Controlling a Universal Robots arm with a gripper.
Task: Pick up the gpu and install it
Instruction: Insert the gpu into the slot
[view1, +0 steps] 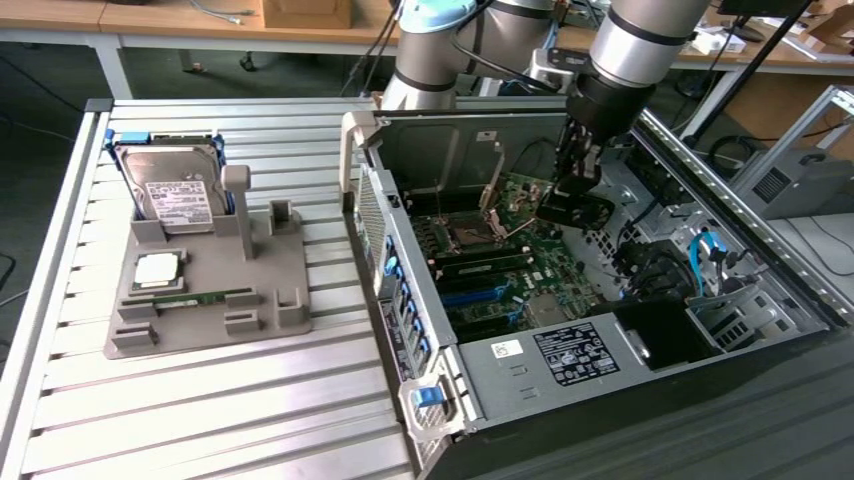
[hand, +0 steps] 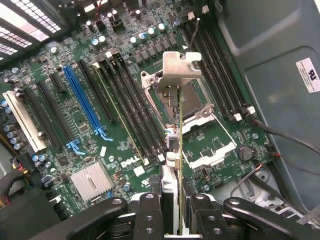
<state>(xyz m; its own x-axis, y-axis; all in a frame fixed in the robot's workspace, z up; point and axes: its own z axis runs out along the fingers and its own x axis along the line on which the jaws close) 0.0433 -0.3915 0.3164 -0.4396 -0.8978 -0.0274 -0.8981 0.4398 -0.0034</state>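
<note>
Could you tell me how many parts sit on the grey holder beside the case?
3 on the grey holder: hard drive upright at the far end, processor flat mid-holder, memory stick just nearer the camera. More could be hidden.

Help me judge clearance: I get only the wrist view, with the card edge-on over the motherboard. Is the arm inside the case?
Observer: Yes, the arm reaches down into the open case, the jaws gripping the gpu above the motherboard.
Operator: How does the case lie?
Observer: On its side, open upward, on a slatted table.
Operator: Anything beside it?
Observer: On the exterior view's left, a grey fixture holds a hard drive, a processor and a memory stick.
</note>
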